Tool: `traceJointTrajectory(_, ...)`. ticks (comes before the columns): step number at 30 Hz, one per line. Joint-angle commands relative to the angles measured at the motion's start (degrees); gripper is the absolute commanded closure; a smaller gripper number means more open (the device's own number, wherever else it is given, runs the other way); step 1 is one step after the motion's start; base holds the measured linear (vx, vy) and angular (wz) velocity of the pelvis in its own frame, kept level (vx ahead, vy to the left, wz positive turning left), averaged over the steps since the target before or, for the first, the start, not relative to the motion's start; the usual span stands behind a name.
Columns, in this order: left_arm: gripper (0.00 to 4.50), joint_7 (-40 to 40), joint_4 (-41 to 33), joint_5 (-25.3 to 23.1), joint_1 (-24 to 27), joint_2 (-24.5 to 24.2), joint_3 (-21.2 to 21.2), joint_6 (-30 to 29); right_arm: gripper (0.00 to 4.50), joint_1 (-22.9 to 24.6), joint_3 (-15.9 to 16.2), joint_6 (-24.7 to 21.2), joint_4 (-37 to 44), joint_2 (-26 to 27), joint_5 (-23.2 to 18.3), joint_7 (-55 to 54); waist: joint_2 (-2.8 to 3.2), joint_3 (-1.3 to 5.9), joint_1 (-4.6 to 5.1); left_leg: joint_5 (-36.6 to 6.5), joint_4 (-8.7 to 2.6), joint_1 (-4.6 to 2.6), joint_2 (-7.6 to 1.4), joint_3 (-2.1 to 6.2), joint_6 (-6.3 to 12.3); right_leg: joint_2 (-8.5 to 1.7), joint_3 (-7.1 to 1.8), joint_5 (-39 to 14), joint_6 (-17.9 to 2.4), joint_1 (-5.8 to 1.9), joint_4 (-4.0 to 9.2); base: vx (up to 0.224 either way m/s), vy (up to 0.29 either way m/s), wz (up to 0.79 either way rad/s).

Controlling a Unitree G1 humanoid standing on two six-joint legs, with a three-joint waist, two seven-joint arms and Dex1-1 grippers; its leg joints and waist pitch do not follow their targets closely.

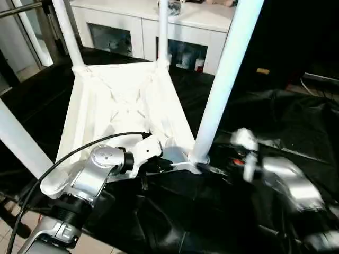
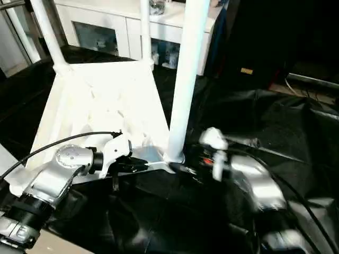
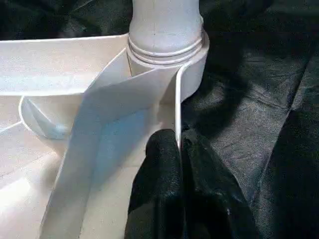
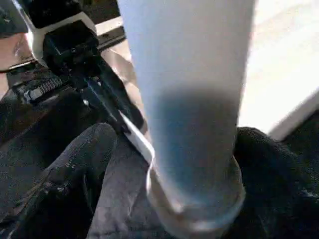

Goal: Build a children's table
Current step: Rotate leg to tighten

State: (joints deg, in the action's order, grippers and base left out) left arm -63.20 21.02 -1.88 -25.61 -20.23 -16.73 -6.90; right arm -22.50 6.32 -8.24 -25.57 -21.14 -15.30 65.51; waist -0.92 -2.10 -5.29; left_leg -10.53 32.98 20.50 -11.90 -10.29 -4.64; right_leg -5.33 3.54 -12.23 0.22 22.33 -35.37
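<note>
The white children's table top (image 1: 122, 106) lies upside down on black cloth, ribbed underside up. Tube legs rise from its corners, the nearest one (image 1: 222, 79) from the near right socket (image 1: 198, 156). My left gripper (image 1: 169, 165) is shut on the thin rim wall of the top (image 3: 175, 109), just beside that socket, one black finger (image 3: 159, 174) on each side of the wall. My right gripper (image 1: 209, 169) reaches in from the right at the base of the nearest leg (image 4: 194, 99). Its fingers (image 4: 94, 149) sit on either side of the tube, still open just above the collar.
Three more white legs stand at the far left (image 1: 66, 32), far right (image 1: 163, 32) and near left (image 1: 21, 143) corners. A white cabinet with glass doors (image 1: 137, 32) stands behind. Crumpled black cloth (image 1: 275, 121) covers the surface. A black cable (image 1: 69, 156) loops over my left forearm.
</note>
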Motion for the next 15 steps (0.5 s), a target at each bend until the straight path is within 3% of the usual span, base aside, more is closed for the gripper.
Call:
traceJointTrajectory(1, 4.5, -1.2, -0.11, 1.88, 0.53, 0.66, -1.1, 1.15, 0.73, -0.6, 0.45, 1.18, -1.26, -0.17, 1.04, 0.11, -0.77, 3.2, 0.05, -6.03, -3.07, -0.25, -1.3, -0.1, 4.82, -2.49, -2.18, -0.68, -14.83, -2.62, 3.27, 0.0, 0.0, 0.0)
traceJointTrajectory(4, 4.5, -1.24, -0.42, 1.91, 0.71, 0.41, -0.98, 0.94, 0.94, -2.04, 1.12, 2.11, -3.34, 0.56, 1.99, 0.38, -0.82, 3.29, 0.03, -5.09, -2.95, -0.11, -1.2, -0.12, 5.19, -2.52, -2.18, 0.59, -15.06, -2.77, 3.08, 0.0, 0.0, 0.0)
traceJointTrajectory(5, 4.5, -1.25, -0.47, 1.88, 0.78, 0.29, -0.96, 0.92, 1.05, -2.53, 1.14, 2.25, -3.95, 0.82, 2.18, 0.28, -1.14, 3.28, 0.08, -5.0, -2.94, -0.07, -1.17, -0.14, 5.29, -2.49, -2.16, 0.67, -15.03, -2.8, 3.07, 0.0, 0.0, 0.0)
traceJointTrajectory(7, 4.5, -1.21, -0.5, 1.84, 0.84, 0.2, -0.9, 0.91, 1.26, -3.06, 1.32, 2.56, -4.65, 0.91, 2.43, 0.28, -0.93, 3.2, 0.06, -5.58, -2.99, -0.18, -1.22, -0.13, 5.32, -2.59, -2.16, -0.6, -15.0, -2.69, 3.19, 0.0, 0.0, 0.0)
traceJointTrajectory(8, 4.5, -1.18, -0.54, 1.82, 0.89, 0.17, -0.89, 0.89, 1.26, -3.31, 1.42, 2.75, -5.02, 0.94, 2.52, 0.38, -1.29, 3.18, 0.1, -5.74, -2.98, -0.13, -1.23, -0.18, 5.26, -2.56, -2.18, -1.1, -14.78, -2.75, 3.24, 0.0, 0.0, 0.0)
traceJointTrajectory(15, 4.5, -0.88, -0.3, 1.68, 1.06, 0.0, -0.5, 0.87, 1.77, -5.02, 1.8, 4.11, -7.79, 1.49, 2.98, 0.61, -1.24, 3.14, 0.07, -5.46, -2.98, -0.12, -1.24, -0.15, 5.28, -2.58, -2.2, -1.76, -14.51, -2.66, 3.14, 0.0, 0.0, 0.0)
